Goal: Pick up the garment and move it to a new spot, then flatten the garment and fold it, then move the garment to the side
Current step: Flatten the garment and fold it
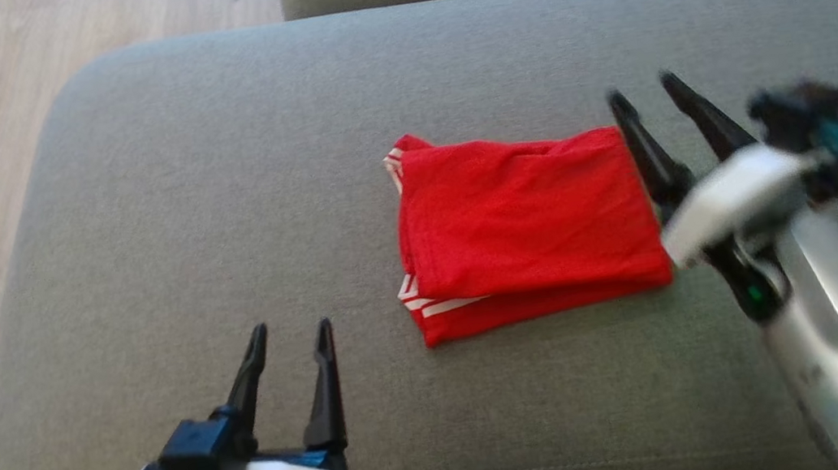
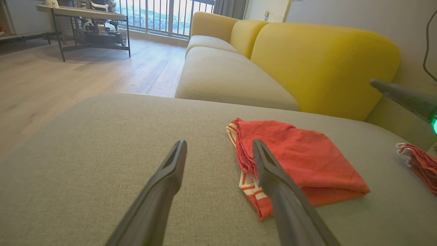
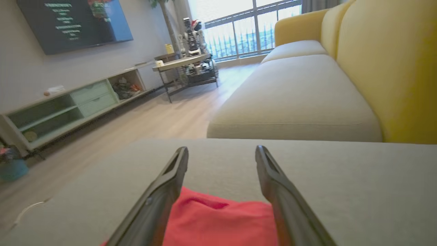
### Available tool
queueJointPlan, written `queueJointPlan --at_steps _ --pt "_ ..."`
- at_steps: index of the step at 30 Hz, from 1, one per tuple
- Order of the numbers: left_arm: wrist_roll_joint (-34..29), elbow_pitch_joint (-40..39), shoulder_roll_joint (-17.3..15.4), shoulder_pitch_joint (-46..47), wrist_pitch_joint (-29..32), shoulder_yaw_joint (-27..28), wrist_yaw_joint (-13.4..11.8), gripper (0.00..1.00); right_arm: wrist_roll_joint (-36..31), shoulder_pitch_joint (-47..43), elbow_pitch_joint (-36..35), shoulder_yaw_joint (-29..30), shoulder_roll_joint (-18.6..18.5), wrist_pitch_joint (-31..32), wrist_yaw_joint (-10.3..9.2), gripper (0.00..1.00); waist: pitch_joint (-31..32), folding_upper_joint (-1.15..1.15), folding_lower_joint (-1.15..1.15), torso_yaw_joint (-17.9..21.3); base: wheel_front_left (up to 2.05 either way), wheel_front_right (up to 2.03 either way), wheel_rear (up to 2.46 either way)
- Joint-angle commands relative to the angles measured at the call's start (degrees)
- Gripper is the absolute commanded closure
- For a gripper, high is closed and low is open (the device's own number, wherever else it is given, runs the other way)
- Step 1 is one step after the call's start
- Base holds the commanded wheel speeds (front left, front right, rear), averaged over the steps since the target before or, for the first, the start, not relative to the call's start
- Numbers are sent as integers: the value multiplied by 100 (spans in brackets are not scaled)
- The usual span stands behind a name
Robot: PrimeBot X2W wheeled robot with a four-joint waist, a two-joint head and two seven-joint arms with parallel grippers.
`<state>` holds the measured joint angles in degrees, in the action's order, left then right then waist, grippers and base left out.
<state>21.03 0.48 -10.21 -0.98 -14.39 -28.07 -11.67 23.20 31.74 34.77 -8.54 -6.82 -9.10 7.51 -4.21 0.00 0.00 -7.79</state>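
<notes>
The left pincer [image 1: 292, 326] is held wide and empty near the folded red garment [image 1: 525, 228], which is laid on the grey cushion [image 1: 214, 174]; the right pincer [image 1: 640, 86] is spread wide at its right edge

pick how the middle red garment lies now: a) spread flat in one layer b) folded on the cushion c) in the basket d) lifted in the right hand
b: the garment lies folded in layers on the cushion, and the right hand is open, gripping nothing.
</notes>
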Motion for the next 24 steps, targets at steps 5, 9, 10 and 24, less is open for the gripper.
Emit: queueJointPlan --at_steps 5,9,10,24 --pt "-18 -484 -47 -20 -60 513 -128 0 -669 -907 -1178 426 -50 -277 -2 0 82 0 0 263 0 0 0" --pt "-145 -697 8 -176 -60 815 -191 0 -1102 -1663 -1999 774 51 -396 -2 0 125 0 0 415 0 0 0" --pt "-175 -735 26 -211 -60 880 -188 0 -1175 -1830 -2156 831 94 -413 -2 0 141 0 0 444 0 0 0" --pt "-1235 -735 168 -678 -61 1231 -13 0 -1713 -3649 -3233 970 391 -587 -2 0 599 0 0 540 0 0 0"
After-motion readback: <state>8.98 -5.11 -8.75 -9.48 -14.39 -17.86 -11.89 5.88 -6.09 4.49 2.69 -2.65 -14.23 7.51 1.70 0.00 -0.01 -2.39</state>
